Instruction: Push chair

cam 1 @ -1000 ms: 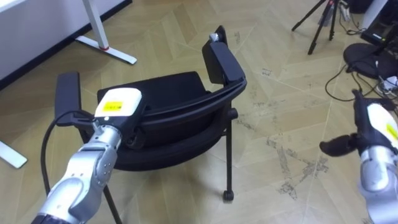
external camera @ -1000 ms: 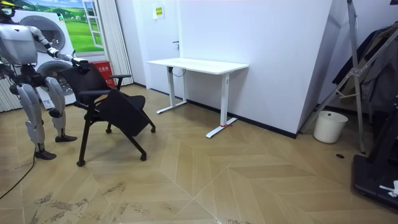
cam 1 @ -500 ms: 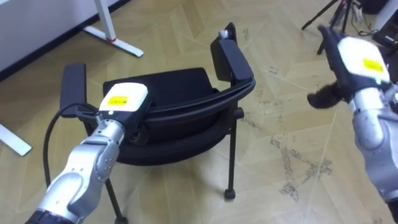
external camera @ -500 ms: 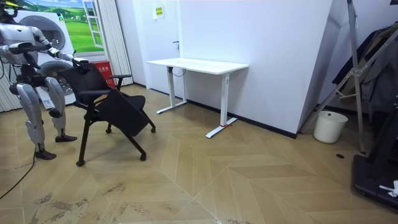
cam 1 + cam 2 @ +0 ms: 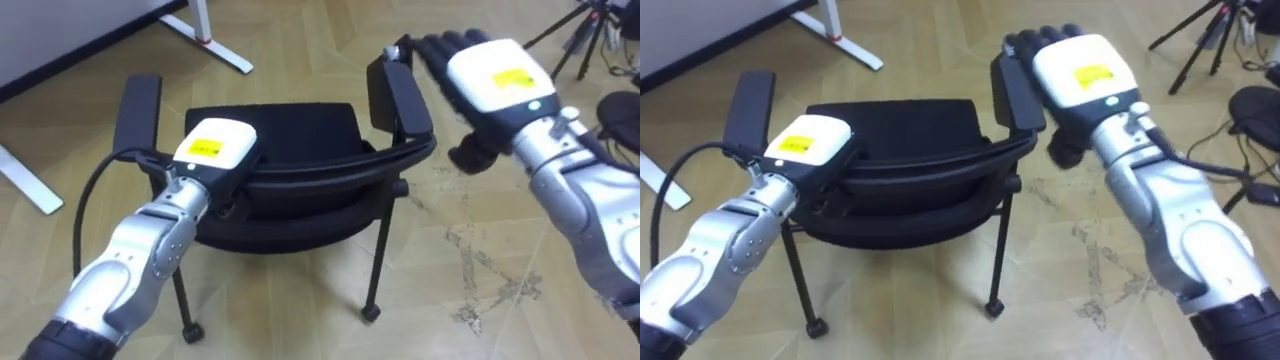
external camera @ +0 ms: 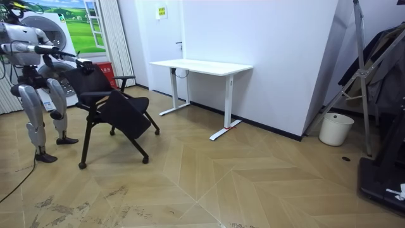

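Black chair [image 5: 290, 125], on parquet floor [image 5: 470, 250] directly before standing robot, well short of white desk [image 6: 201, 66].
Left hand [image 5: 212, 152] laid on backrest [image 5: 320, 175] top edge, grip not discernible; right hand [image 5: 495, 80] unclenched, stretched out at right armrest [image 5: 400, 95], contact unclear.

Bare floor [image 5: 300, 50] ahead of the chair [image 5: 280, 130], white desk feet [image 5: 222, 52] off to its left

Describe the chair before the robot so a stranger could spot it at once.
Find the white desk by the wall; to the room view's left of it, on the wood floor, stands the black chair, directly before the robot. It alone has armrests and wheeled legs, with the left hand at its backrest.
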